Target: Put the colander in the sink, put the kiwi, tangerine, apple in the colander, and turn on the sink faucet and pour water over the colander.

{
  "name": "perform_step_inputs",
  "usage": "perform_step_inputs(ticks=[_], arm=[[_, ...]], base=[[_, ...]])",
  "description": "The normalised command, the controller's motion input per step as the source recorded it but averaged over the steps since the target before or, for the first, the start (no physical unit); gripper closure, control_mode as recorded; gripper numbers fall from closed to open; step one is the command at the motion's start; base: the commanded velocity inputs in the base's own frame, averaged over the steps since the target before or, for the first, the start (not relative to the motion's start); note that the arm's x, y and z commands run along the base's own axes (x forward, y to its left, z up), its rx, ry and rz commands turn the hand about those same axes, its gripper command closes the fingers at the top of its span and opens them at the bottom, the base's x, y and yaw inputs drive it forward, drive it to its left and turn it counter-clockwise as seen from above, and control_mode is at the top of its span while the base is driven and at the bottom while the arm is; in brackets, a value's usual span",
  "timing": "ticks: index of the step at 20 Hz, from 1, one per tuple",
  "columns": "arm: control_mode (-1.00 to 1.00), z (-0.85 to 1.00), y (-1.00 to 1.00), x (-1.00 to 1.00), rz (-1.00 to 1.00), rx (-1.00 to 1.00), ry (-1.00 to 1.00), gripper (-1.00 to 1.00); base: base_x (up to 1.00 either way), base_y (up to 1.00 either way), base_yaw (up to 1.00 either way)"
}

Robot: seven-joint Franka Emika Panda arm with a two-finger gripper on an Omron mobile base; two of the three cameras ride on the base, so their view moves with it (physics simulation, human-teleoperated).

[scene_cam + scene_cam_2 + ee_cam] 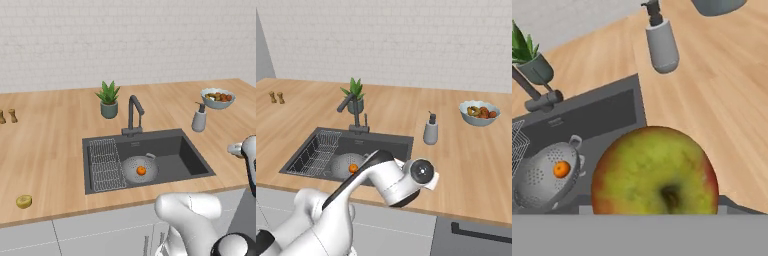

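the apple [654, 172] is seemingly clamped in the gripper, carried toward the colander [140, 169] in the sink [192, 161], where the tangerine [141, 170] lies; the kiwi [23, 201] is left on the counter [50, 145].

From the hand view I see the apple [655, 172] so close that its lower part is cut off and the fingertips are hidden behind it, so I cannot tell how the jaws stand. In the right base view my own arm covers part of the colander [347, 165] and the sink [386, 145] front. The fruit bowl [717, 6] is clipped by the hand view's top edge.
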Motion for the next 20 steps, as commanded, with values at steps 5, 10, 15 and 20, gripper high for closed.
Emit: perform_step_inputs(ticks=[5,10,15,20], arm=[[-1.0,0.64,0.75,0.0,0.3,0.0,0.06,1.0],[-1.0,0.07,0.96,0.0,0.3,0.04,0.07,1.0],[-1.0,-0.04,1.0,0.02,0.22,0.0,0.06,1.0],[-1.0,-0.23,1.0,0.26,0.19,0.0,0.12,1.0]], base=[[0.0,0.0,0.0],[0.0,0.0,0.0],[0.0,0.0,0.0],[0.0,0.0,0.0]])
